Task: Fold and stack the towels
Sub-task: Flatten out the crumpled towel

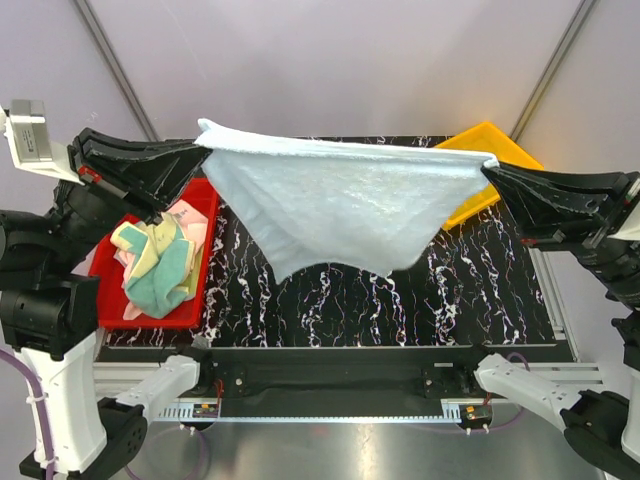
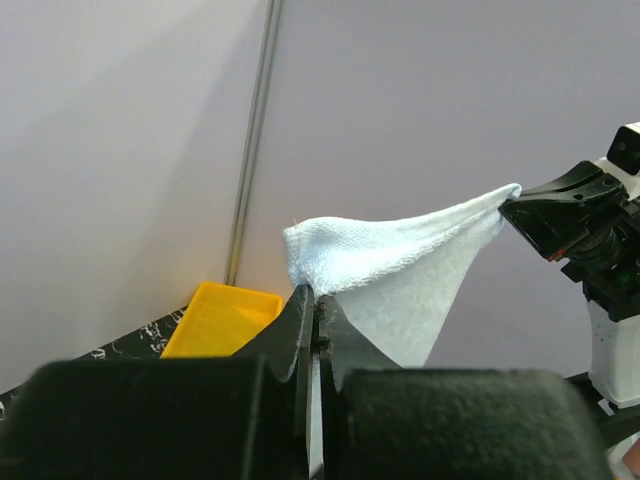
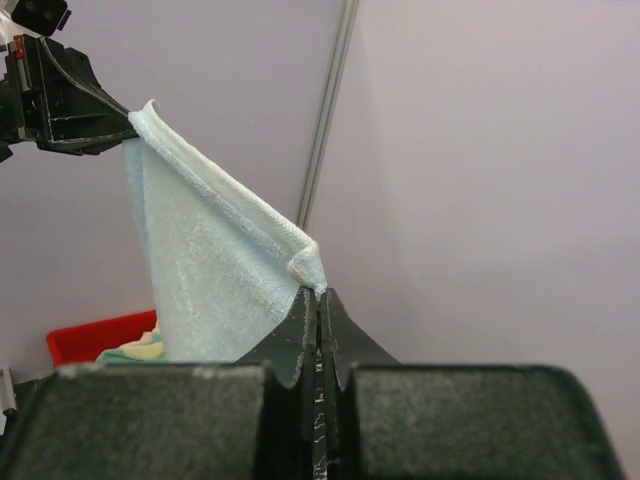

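A light blue towel (image 1: 340, 205) hangs stretched in the air between both grippers, above the black marbled table. My left gripper (image 1: 203, 143) is shut on its left top corner; in the left wrist view (image 2: 316, 295) the towel (image 2: 400, 265) runs off to the right gripper. My right gripper (image 1: 488, 165) is shut on its right top corner; it also shows in the right wrist view (image 3: 320, 293) with the towel (image 3: 200, 270). Several crumpled towels (image 1: 160, 262), pale yellow-green, peach-pink and grey-green, lie in the red tray (image 1: 203, 245) at the left.
A yellow tray (image 1: 495, 150) stands at the back right of the table, partly behind the held towel; it also shows in the left wrist view (image 2: 215, 320). The black marbled table (image 1: 470, 300) lies under the hanging towel. The red tray shows in the right wrist view (image 3: 95, 335).
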